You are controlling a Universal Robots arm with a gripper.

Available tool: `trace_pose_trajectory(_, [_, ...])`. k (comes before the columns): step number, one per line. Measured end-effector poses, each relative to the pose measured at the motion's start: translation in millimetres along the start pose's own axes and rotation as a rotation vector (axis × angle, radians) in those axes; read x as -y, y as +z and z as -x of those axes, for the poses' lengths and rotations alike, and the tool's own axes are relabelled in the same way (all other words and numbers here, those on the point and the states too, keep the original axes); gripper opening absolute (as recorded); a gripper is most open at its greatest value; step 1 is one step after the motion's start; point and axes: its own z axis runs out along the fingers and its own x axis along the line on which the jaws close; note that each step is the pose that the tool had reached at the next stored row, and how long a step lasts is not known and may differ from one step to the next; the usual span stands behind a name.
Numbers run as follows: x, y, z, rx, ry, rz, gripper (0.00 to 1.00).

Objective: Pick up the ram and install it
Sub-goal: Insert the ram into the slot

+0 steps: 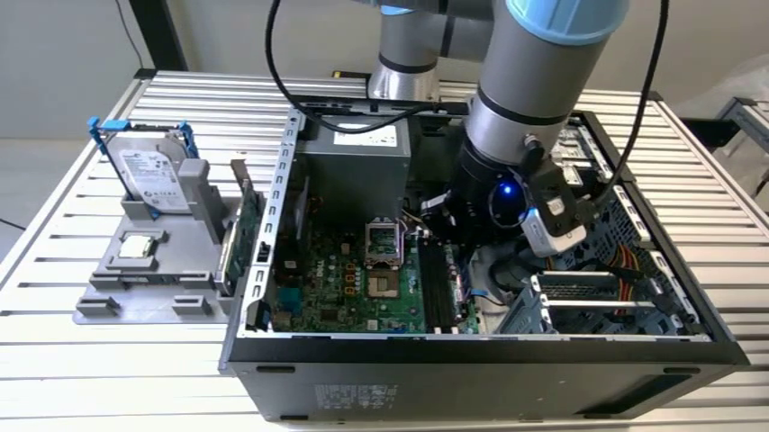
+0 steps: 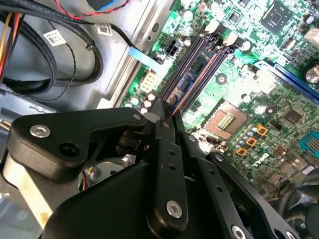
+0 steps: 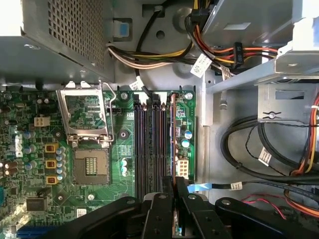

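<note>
1. 1 black two-fingered gripper [image 2: 167,115] hangs inside the open grey computer case [image 1: 481,355], over the green motherboard [image 3: 30,164].
2. We see the ram [image 2: 192,79], a long, narrow dark circuit-board stick, held on edge above the black memory slots [image 3: 149,144]; both wrist views show it.
3. We judge it light, stiff and fragile, best held by its flat faces near the upper edge.
4. We read the jaws as nearly closed, pinching the stick near its middle in both wrist views.
</note>
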Motion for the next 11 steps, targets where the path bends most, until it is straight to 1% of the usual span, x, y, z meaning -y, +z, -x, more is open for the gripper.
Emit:
trace_pose_trajectory(4, [0.3,4.9,0.1,0.0000,-0.008,-0.0003,0.00])
trace_pose_trajectory(11, [3.9,11.0,0.3,0.0000,-0.015,-0.0003,0.00])
